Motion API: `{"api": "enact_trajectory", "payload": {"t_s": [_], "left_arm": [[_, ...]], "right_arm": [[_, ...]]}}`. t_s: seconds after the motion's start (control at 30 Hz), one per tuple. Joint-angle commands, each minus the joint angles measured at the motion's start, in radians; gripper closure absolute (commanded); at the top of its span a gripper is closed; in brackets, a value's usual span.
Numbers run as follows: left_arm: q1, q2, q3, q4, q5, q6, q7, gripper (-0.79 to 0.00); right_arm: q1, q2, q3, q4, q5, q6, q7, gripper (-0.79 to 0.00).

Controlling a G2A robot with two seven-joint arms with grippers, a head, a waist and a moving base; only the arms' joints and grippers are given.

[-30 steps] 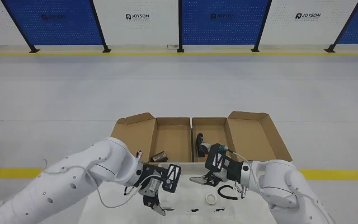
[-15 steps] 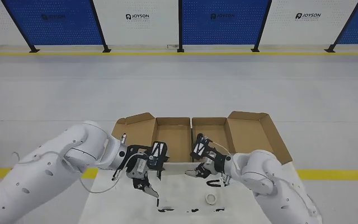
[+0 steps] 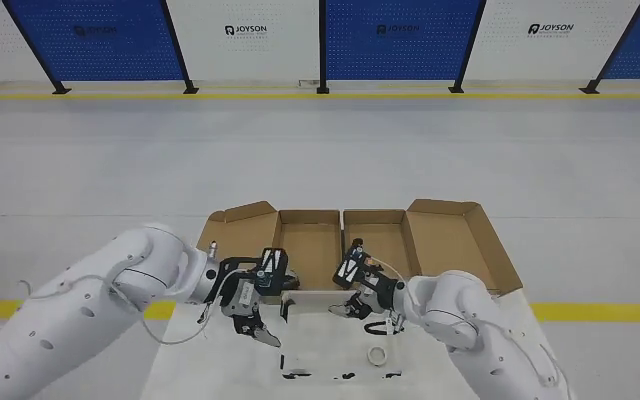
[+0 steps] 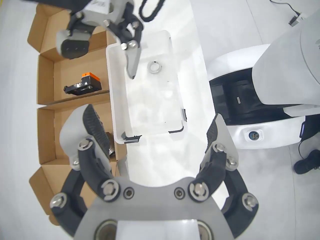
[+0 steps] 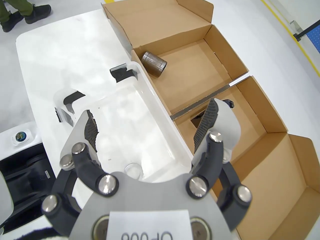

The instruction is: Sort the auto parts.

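Observation:
Both grippers hang open and empty over the far edge of a white tray, beside two cardboard boxes. My left gripper is at the tray's left end, and my right gripper is near its middle. A small metal ring lies in the tray. A dark metal cylinder lies in the left box. A black and orange part sits in the right box.
The boxes stand side by side along the table's far edge with their flaps folded outward. Black corner pieces mark the tray's ends. White table surface lies free beside the tray.
Both grippers have moved away from the tray's middle toward the boxes at the far edge. The left arm has drawn back to the left. Both have stayed open and empty.

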Motion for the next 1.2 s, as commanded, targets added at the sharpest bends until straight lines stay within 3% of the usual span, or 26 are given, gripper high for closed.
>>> {"api": "enact_trajectory", "payload": {"t_s": [0.0,0.13,0.27,0.6,0.9,1.0,1.17], "left_arm": [[0.066,0.024,-0.06,0.024,0.059,-0.01,0.085,-0.785],[0.164,0.064,-0.162,0.061,0.148,-0.01,0.232,-0.785],[0.225,0.089,-0.206,0.021,0.195,-0.01,0.321,-0.785],[0.225,0.089,-0.206,0.021,0.195,-0.01,0.321,-0.785],[0.225,0.089,-0.206,0.021,0.195,-0.01,0.321,-0.785],[0.225,0.089,-0.206,0.021,0.195,-0.01,0.321,-0.785],[0.225,0.089,-0.206,0.021,0.195,-0.01,0.321,-0.785]], "right_arm": [[-0.018,0.005,0.008,0.001,-0.004,-0.027,-0.006,-0.785],[-0.057,0.014,0.019,0.004,-0.023,-0.066,-0.022,-0.785],[-0.091,0.021,0.016,-0.01,-0.063,-0.076,-0.019,-0.785],[-0.091,0.019,-0.05,-0.015,-0.155,0.029,0.126,-0.785],[-0.02,-0.005,-0.149,0.02,-0.18,0.142,0.281,-0.785],[-0.015,-0.007,-0.16,0.017,-0.191,0.158,0.305,-0.625],[0.0,-0.016,-0.219,0.031,-0.247,0.186,0.397,-0.468]]}}
